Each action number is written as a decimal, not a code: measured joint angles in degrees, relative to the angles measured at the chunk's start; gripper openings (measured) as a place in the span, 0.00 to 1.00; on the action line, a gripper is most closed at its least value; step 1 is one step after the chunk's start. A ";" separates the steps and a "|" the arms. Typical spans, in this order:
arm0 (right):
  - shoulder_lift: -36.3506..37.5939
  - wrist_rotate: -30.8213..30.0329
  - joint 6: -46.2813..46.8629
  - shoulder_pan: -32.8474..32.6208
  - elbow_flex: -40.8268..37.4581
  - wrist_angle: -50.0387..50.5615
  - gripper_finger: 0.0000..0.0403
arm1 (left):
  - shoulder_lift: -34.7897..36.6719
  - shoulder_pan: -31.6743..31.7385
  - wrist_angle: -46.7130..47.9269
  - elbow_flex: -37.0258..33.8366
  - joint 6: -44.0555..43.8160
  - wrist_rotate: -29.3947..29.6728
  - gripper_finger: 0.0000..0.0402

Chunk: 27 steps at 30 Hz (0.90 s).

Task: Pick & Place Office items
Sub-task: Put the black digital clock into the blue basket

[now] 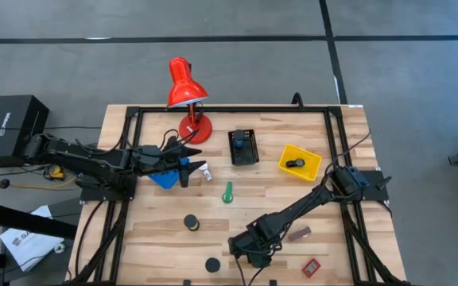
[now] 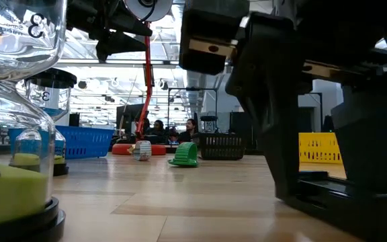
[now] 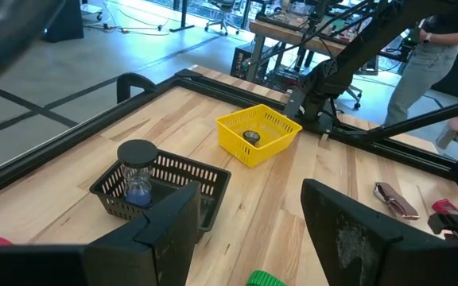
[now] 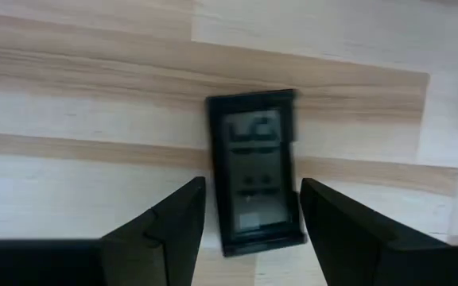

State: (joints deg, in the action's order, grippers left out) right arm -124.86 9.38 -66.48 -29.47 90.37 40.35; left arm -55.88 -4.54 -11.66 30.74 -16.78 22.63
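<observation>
Right end effector hangs over the worktop, fingers spread, a black rectangular piece lying flat between them, ungripped.

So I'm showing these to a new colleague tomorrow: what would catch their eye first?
Probably the red desk lamp at the table's far edge, then the yellow bin to its right with a small dark item inside. Next, the right gripper near the front edge, jaws open on either side of a black rectangular piece lying flat on the wood, while the left gripper hangs over the blue bin.
</observation>
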 joint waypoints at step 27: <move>0.00 3.29 13.73 3.79 0.60 3.70 0.39 | 0.00 0.00 -0.01 0.00 0.00 0.01 0.53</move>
State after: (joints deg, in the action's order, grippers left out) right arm -124.86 12.67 -52.75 -25.68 90.97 44.05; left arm -55.88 -4.54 -11.67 30.74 -16.78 22.64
